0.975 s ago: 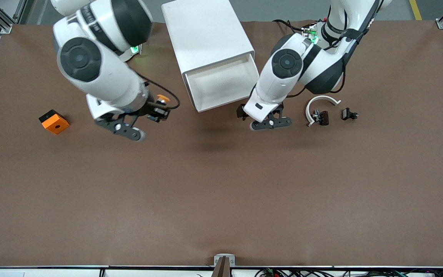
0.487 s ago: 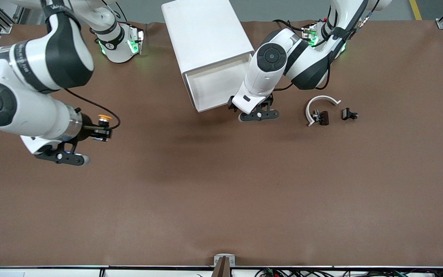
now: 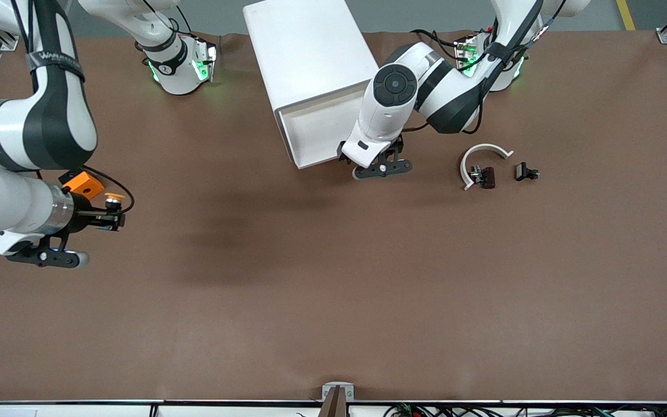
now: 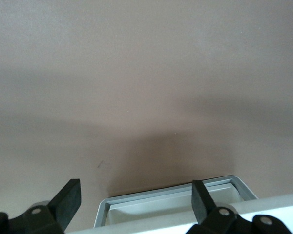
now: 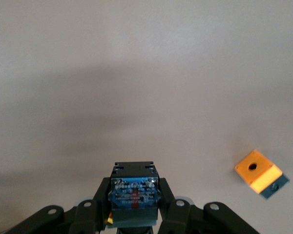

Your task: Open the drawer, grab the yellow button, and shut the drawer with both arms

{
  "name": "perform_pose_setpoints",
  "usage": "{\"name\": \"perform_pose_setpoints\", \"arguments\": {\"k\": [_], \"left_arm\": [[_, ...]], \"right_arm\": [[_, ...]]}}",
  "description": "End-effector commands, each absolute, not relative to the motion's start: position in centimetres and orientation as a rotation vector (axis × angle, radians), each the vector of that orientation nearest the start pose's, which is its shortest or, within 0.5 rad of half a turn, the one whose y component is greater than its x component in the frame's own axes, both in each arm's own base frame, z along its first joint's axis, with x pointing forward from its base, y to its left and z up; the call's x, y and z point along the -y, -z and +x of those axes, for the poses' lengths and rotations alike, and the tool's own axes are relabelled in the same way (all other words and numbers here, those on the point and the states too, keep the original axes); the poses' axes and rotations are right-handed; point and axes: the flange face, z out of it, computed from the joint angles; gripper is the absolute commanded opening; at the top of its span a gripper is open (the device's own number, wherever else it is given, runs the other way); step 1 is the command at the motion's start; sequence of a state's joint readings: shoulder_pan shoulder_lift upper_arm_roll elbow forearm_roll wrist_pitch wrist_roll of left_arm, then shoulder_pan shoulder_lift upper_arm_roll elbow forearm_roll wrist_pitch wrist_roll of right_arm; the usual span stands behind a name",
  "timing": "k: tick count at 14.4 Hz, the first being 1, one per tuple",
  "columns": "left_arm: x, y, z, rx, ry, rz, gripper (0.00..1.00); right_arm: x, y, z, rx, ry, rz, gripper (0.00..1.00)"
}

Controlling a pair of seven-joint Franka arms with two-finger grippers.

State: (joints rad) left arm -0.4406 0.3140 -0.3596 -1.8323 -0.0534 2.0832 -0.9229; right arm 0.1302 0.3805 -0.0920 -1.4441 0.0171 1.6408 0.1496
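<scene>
**Button held up, drawer open**

Far toward the right arm's end of the table: the right gripper (image 3: 114, 215), up in the air over the brown table (image 3: 333, 289), fingers squeezed tight on the button (image 3: 113, 200). Orange-yellow cap on top, blue and black body seen between the fingers in the right wrist view (image 5: 135, 191). Just beside the gripper, an orange block with a hole (image 3: 83, 184), lying on the table and partly hidden by the arm. Same block seen off to one side in the right wrist view (image 5: 261, 174).

In the middle, at the robots' edge of the table: the white cabinet (image 3: 307, 52), with the drawer (image 3: 316, 130) pulled out toward the front camera. Nothing to be seen inside it.

Right at the drawer's front corner on the left arm's side: the left gripper (image 3: 375, 163), fingers spread wide apart, holding nothing. In the left wrist view, the two black fingers (image 4: 68, 200) stand apart, with the drawer's rim (image 4: 171, 195) between them.

Farther toward the left arm's end: a white curved strip (image 3: 481, 155) with a small dark part (image 3: 484, 176) touching it, and another small dark part (image 3: 524, 172) near it.
</scene>
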Motion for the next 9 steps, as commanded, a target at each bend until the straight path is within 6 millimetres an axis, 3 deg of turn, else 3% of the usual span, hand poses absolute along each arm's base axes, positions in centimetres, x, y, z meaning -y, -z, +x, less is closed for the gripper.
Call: {"name": "perform_pose_setpoints", "arguments": {"k": [1,6,9], "left_arm": [[44.8,-37.4,43.4,0.323,-0.225,-3.194,1.00],[46.8,-36.9,40.8,0.327,-0.284,-3.173,1.00],[47.5,-36.3,39.9,0.324,-0.314,-3.153,1.00]], "right_arm": [[0.7,-44.0,63.0,-0.107,-0.209,-3.154,0.00],[6.5,-39.4,61.8,-0.090,-0.189,-3.173,0.00],[7.4,-36.4,61.3,-0.089,-0.142,-3.192,0.00]]}}
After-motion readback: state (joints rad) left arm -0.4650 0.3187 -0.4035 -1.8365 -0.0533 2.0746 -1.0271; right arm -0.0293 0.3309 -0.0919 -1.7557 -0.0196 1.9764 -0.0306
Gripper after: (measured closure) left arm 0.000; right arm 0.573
